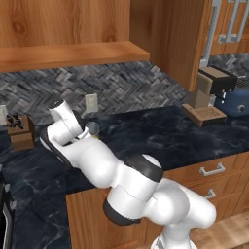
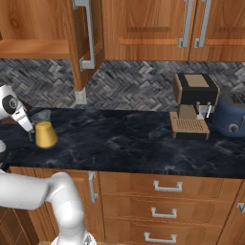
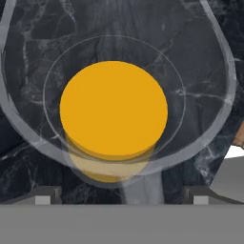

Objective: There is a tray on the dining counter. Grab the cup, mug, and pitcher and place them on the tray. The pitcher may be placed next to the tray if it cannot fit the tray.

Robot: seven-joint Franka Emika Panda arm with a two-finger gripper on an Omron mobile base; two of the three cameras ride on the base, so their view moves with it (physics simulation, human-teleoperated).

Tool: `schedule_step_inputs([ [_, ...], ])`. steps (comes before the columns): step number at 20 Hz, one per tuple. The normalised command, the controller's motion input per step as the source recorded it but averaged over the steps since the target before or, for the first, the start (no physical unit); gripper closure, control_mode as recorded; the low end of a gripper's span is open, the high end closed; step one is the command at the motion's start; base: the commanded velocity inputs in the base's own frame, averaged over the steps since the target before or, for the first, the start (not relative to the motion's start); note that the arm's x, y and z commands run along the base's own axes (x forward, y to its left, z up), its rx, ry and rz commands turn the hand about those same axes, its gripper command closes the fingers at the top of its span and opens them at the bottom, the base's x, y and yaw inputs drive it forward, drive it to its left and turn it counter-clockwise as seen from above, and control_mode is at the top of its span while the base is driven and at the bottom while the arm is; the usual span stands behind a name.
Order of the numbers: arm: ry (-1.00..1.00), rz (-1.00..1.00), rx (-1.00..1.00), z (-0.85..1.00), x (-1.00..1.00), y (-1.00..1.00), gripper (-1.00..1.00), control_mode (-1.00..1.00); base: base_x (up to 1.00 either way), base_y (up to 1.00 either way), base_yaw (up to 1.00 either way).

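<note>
A: State the tool condition.

B: The gripper [image 3: 121, 193] is released, jaws at full spread and grasping nothing. In the hand view its two dark tips stand at the near edge, one on each side of the pitcher's handle, and the camera looks straight down the neck.

A: Locate the pitcher.

B: It stands upright on the black wall counter [image 2: 129, 143], at the left end, right beside the hand. In the right base view it sits just beside the arm's last link, near the herringbone backsplash [image 2: 134, 81]. Further right on the same counter stand a coffee machine [image 2: 194, 103] and a blue toaster [image 2: 232, 115], well apart from it.

A: Describe the pitcher.

B: Clear glass, cone-shaped, wide at the base and narrow at the neck, with yellow-orange liquid [image 2: 46, 135] filling the lower body. From above, the liquid reads as a flat orange disc inside two pale glass rings. The glass walls are faint against the marble.

A: How should the grasp be executed?

B: Judgement only: stay at this height, where the tips already bracket the handle. Close slowly. Lift straight up and keep the vessel level, since liquid is likely to shift.
</note>
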Motion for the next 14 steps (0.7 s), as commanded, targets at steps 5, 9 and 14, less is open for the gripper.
schedule_step_inputs([
  [5,0.0,-0.03,-0.02,-0.65,0.0,-0.18,1.0,-1.0,0.0,0.0,0.0],
  [9,0.0,-0.01,-0.01,-0.56,0.0,-0.44,1.0,-1.0,0.0,0.0,0.0],
  [14,-0.01,0.0,0.0,-0.22,-0.19,-0.41,1.0,-1.0,0.0,0.0,0.0],
])
